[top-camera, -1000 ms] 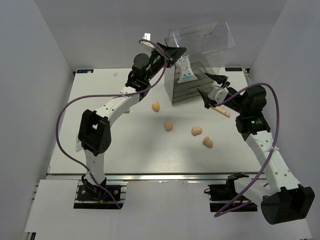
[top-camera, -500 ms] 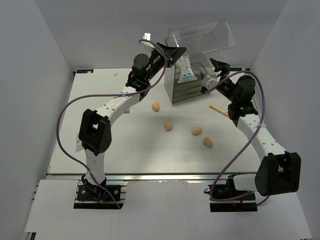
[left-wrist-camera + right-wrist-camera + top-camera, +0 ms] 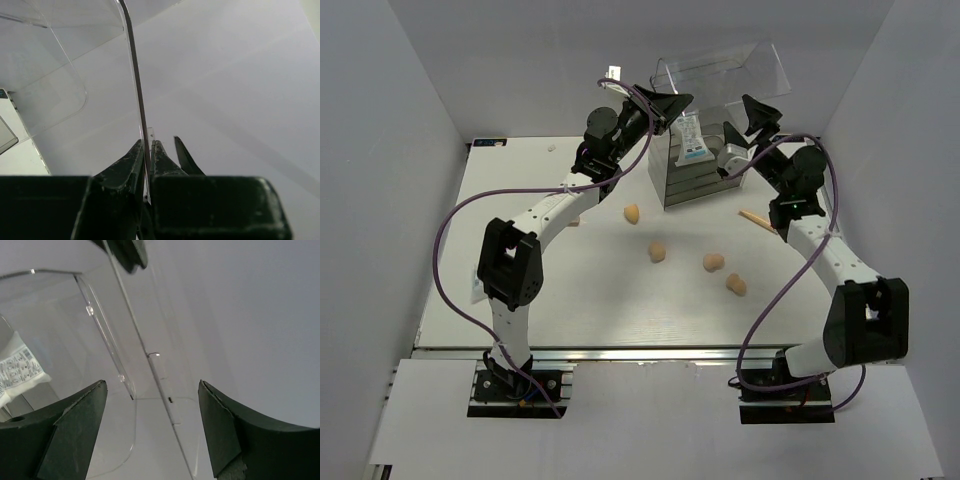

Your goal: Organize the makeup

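Observation:
Four peach sponges lie mid-table. The thin peach stick lies on the table right of the clear drawer box. The clear packet stands in the box's open top and shows in the right wrist view. A small beige bit under my left arm may be the tube. My left gripper is shut on the edge of the raised clear lid. My right gripper is open and empty at the box's top right, facing the lid.
White walls close in the table on the left, back and right. The raised lid tilts back over the box. My left gripper's fingertip shows at the top of the right wrist view.
My right arm has swung from beside the peach stick up and back to the box's top right. The stick stays on the table. My left gripper has not moved.

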`<state>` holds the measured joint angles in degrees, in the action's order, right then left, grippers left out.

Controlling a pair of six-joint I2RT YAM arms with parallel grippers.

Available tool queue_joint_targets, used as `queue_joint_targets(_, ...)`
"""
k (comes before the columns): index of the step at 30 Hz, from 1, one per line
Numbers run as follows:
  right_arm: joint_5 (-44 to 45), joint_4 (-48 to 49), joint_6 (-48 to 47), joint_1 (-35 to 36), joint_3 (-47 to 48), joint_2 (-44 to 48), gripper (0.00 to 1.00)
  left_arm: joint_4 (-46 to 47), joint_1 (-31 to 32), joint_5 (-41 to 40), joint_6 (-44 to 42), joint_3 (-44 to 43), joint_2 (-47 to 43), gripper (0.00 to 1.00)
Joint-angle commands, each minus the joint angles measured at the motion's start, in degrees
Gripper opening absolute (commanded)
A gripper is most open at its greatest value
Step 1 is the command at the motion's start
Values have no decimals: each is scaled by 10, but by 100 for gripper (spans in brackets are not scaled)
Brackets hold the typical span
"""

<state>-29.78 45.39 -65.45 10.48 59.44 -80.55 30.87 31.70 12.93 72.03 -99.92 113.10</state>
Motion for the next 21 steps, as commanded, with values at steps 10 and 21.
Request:
queue_joint_targets(10, 33, 90, -41, -2, 97, -89, 71, 51, -2, 7, -10, -22, -14, 19)
queue_joint_targets(21, 38, 101, -42, -2, 109, -105, 30, 25, -2, -4, -26, 12, -37, 33)
